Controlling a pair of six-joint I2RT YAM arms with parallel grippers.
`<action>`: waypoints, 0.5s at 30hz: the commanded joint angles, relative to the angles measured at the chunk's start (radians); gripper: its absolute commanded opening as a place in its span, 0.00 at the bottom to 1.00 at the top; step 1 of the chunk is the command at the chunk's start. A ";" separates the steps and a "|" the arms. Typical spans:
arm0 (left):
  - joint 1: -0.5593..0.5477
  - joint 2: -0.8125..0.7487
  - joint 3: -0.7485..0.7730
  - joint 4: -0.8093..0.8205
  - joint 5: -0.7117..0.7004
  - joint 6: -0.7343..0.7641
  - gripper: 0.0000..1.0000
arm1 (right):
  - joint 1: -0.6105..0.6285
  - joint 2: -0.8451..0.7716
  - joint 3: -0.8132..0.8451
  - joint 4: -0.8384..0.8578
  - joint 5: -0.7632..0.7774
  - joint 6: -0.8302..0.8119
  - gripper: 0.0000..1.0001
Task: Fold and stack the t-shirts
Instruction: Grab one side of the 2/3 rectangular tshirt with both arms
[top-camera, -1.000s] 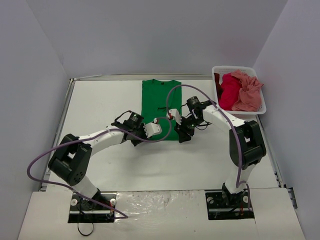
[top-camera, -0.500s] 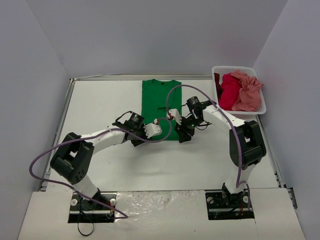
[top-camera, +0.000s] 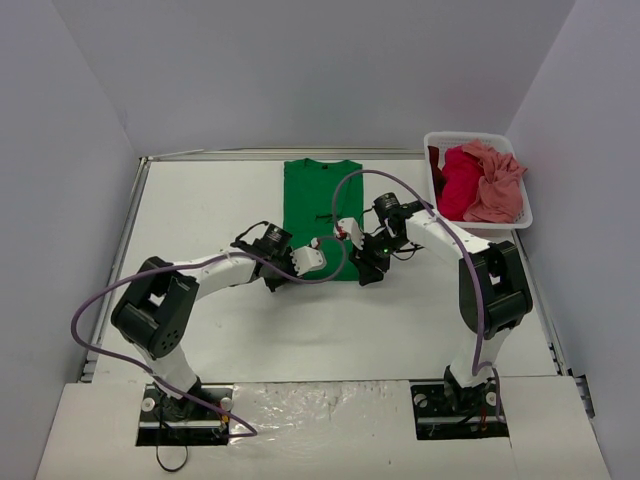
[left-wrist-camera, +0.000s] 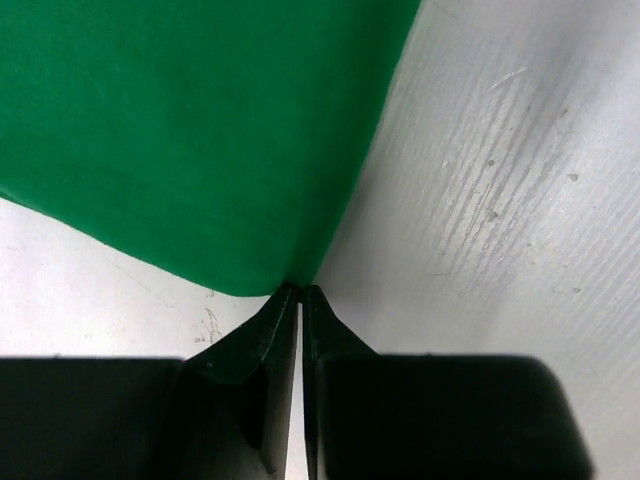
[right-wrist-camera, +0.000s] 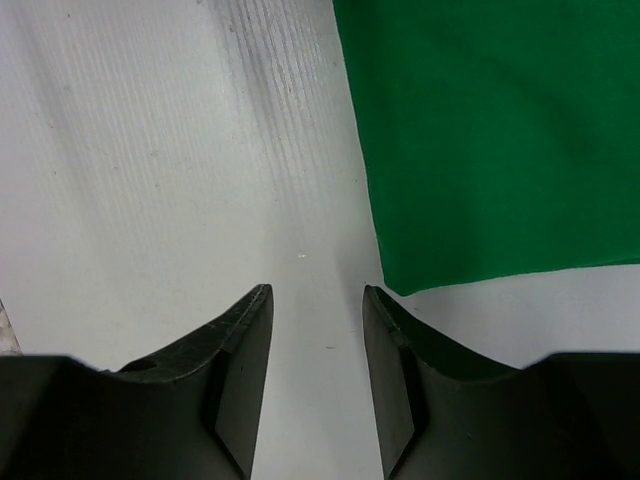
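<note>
The green t-shirt (top-camera: 320, 200) lies flat as a long strip at the table's back middle. My left gripper (top-camera: 283, 280) is at its near left corner. In the left wrist view the shirt (left-wrist-camera: 200, 130) runs down to the gripper (left-wrist-camera: 300, 290), whose jaws are shut on the very tip of that corner. My right gripper (top-camera: 362, 278) is open beside the near right corner. In the right wrist view the gripper (right-wrist-camera: 315, 295) straddles bare table, with the shirt corner (right-wrist-camera: 490, 130) just off its right finger. A crimson t-shirt (top-camera: 458, 185) and a salmon pink t-shirt (top-camera: 497, 185) lie crumpled in the basket.
The white basket (top-camera: 470, 137) stands at the back right against the wall. Purple cables loop over both arms above the shirt's near end. Grey walls close in the table on three sides.
The left arm's lower link has swung a little to the right. Both grippers stay at the shirt's near corners.
</note>
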 joint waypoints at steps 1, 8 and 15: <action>0.005 0.019 0.024 -0.017 0.015 0.009 0.03 | -0.005 -0.019 0.007 -0.038 0.003 0.003 0.37; 0.010 0.007 0.030 -0.049 0.031 -0.004 0.02 | -0.005 -0.034 -0.002 -0.035 0.002 -0.007 0.39; 0.068 0.021 0.127 -0.184 0.199 -0.055 0.02 | -0.005 -0.053 -0.044 -0.007 0.014 -0.037 0.40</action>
